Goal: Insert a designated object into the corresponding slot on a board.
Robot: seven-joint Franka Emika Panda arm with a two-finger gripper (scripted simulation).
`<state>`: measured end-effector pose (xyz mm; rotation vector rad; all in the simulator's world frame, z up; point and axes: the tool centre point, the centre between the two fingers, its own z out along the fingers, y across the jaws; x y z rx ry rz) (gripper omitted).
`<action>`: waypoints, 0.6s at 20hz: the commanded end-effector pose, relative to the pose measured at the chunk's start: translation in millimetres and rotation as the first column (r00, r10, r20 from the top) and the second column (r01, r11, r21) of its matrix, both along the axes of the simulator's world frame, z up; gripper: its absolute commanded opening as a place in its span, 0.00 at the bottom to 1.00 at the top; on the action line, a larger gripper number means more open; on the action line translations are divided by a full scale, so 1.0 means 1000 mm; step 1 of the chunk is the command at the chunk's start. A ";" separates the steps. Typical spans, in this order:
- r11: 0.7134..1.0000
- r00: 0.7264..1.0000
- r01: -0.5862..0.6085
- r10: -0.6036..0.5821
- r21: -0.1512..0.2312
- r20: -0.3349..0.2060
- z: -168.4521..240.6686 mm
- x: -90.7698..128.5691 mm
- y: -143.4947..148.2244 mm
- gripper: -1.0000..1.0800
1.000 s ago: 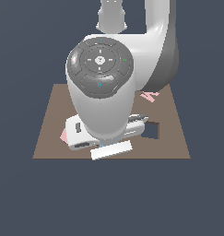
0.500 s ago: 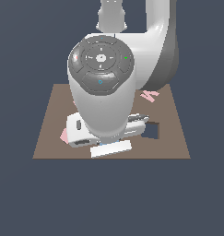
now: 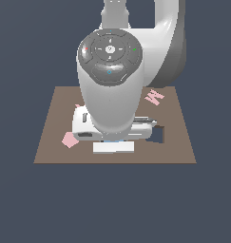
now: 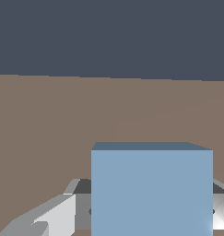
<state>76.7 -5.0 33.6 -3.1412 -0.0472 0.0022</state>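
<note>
The light-blue square tile (image 4: pixel 151 191) fills the near part of the wrist view, with a grey finger (image 4: pixel 44 219) on either side of it. My gripper (image 4: pixel 148 221) is shut on it. In the exterior view the tile (image 3: pixel 113 147) shows only as a thin blue sliver between my hand and the white camera bar, near the front edge of the brown board (image 3: pixel 50 152). My gripper (image 3: pixel 113 141) is partly hidden by the arm. The dark square slot (image 3: pixel 159 135) lies to the exterior view's right of the tile, partly covered by the hand.
A pink pentagon (image 3: pixel 69 140) lies on the board at the exterior view's left of my hand. A pink letter piece (image 3: pixel 155 97) lies at the back right. The large arm body hides the middle of the board.
The hand and the tile have moved a little up in the exterior view, and the tile has turned from slightly skewed to square with the board's front edge.
</note>
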 end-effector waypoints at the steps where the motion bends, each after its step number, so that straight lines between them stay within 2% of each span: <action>1: 0.998 0.998 0.064 -0.064 0.000 0.001 0.001 -0.005 0.003 0.00; 7: 0.968 0.968 0.251 -0.251 0.000 0.001 0.002 -0.019 0.013 0.00; 12: 0.906 0.906 0.424 -0.424 0.001 0.001 0.002 -0.030 0.025 0.00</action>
